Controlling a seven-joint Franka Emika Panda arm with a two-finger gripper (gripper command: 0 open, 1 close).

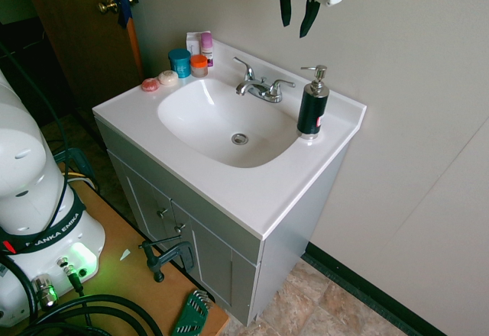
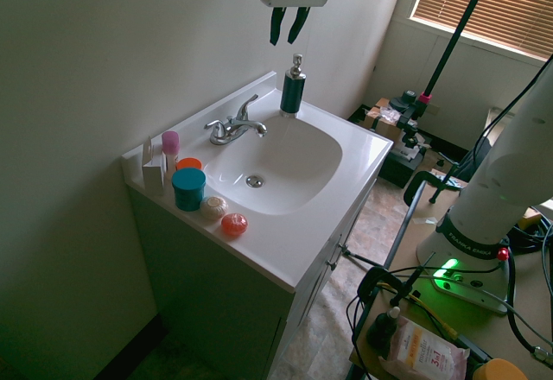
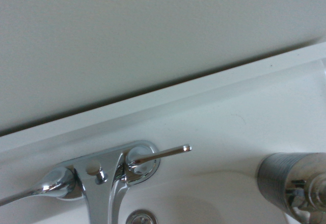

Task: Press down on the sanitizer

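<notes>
Gripper, fingers parted, above sanitizer, apart from it. Sanitizer upright on white countertop, R of basin w/ faucet just beside, near back edge. Wall behind. Blue jar and orange-lidded jar across basin, close together.

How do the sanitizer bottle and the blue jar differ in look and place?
The sanitizer is tall and black with a pump; the blue jar is squat and lidded. The sanitizer stands alone beside the basin; the jar sits among other items. Both stand upright.
</notes>
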